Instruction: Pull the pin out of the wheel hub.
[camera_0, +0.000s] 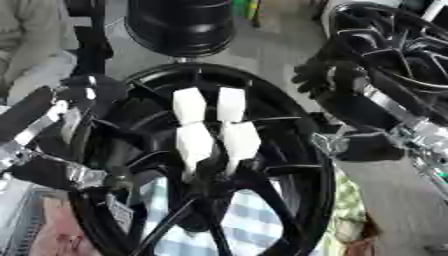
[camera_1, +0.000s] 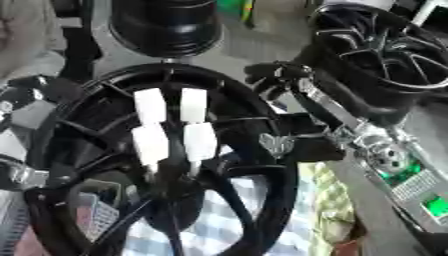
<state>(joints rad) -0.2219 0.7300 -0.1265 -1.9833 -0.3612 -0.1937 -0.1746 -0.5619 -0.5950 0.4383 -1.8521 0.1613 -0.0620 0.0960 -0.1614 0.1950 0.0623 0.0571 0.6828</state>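
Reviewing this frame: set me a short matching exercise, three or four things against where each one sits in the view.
Things:
1. wheel hub
2. white pins
3. right hand
4. second black wheel

Places:
A. upper right corner
B. standing up from the middle of the big wheel
C. at the big wheel's upper right rim
D. centre of the big wheel, where the spokes meet

Pairs: 1-D, 2-B, 3-C, 4-A

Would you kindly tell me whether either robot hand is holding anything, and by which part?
The left robot hand is open near the wheel hub's rim at its left edge. The right robot hand looks curled above the right rim; contact unclear.
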